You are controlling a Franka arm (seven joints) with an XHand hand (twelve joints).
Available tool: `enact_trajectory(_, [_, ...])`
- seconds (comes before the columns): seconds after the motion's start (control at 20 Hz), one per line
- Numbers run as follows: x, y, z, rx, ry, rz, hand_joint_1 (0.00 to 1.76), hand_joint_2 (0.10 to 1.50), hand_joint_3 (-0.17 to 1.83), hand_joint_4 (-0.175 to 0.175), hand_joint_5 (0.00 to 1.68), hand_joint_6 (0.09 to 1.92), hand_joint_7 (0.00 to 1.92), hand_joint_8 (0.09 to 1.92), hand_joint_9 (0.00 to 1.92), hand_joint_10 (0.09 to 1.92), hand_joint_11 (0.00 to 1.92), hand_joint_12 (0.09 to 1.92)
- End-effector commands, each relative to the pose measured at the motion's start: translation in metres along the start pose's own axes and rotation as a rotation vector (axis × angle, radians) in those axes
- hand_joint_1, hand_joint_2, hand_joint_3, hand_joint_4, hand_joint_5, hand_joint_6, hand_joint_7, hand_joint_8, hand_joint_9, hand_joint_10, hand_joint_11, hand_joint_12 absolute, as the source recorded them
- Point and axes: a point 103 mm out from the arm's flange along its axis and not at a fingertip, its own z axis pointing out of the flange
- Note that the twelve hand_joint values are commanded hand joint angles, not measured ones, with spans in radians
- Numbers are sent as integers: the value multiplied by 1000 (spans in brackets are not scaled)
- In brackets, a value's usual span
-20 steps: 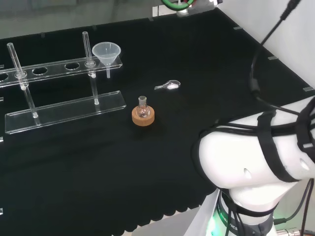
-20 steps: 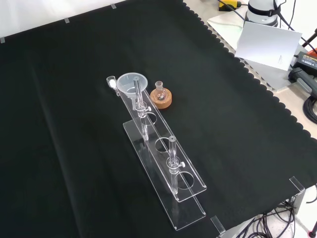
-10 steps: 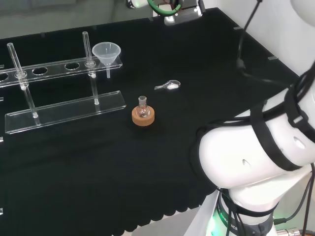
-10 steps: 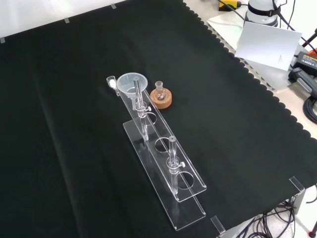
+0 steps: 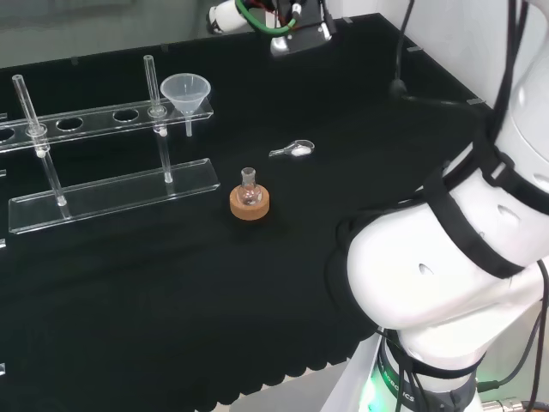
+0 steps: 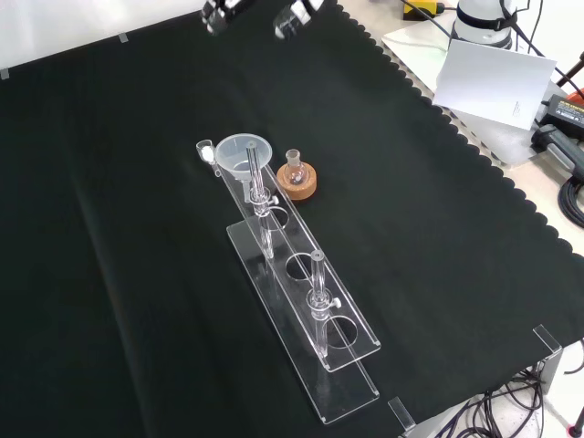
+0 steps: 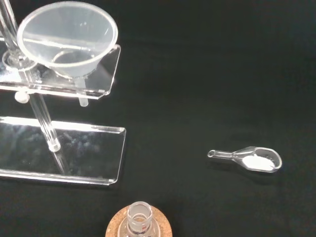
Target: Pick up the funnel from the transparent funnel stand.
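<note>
A clear plastic funnel (image 5: pixel 185 90) sits in the end hole of the transparent stand (image 5: pixel 103 116), at the stand's right end in the head view. The front view has the funnel (image 6: pixel 243 153) at the far end of the stand (image 6: pixel 351 333). In the wrist view the funnel (image 7: pixel 66 37) is close and seen from above, resting in the stand's top plate (image 7: pixel 106 69). Part of the hand (image 5: pixel 232 15) shows high at the head view's top, right of and beyond the funnel and well apart from it. The hand (image 6: pixel 294 16) also pokes in at the front view's top edge.
A small flask on a cork ring (image 5: pixel 250 199) stands near the stand's funnel end. A clear scoop with white powder (image 5: pixel 293 149) lies on the cloth beyond it. Two glass rods (image 5: pixel 151 81) rise from the stand. The arm's white links (image 5: pixel 446 275) take up the head view's right.
The hand has come into the top of the head and front views, moving toward the funnel end of the stand. The arm's links have swung. The ware has not moved.
</note>
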Motion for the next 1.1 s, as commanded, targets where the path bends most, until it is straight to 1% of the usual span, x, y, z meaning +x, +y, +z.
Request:
enact_trajectory(0.05, [18,35,20,33,-18,-59,0,1082,373,-3,177,87,16,530,179,674,124,1391])
enact_trajectory(0.25, [26,47,29,52,-21,-83,36,1056,333,-8,169,87,2,567,181,702,113,1405])
enact_trajectory(0.4, [31,53,35,63,-20,-98,64,1040,318,-11,162,87,0,554,176,709,110,1406])
enact_trajectory(0.55, [35,58,43,81,-36,-109,111,1010,299,-14,150,87,0,536,167,714,106,1408])
enact_trajectory(0.65, [39,63,47,97,-58,-121,204,969,276,-15,134,87,0,524,162,717,102,1410])
enact_trajectory(0.85, [42,68,50,110,-65,-146,371,892,236,-15,94,87,0,497,161,731,104,1418])
enact_trajectory(1.0, [46,70,50,120,-82,-150,425,850,214,-12,71,87,0,487,161,745,112,1426])
enact_trajectory(1.1, [49,71,51,148,-83,-152,455,818,197,-12,57,87,0,475,151,786,116,1454])
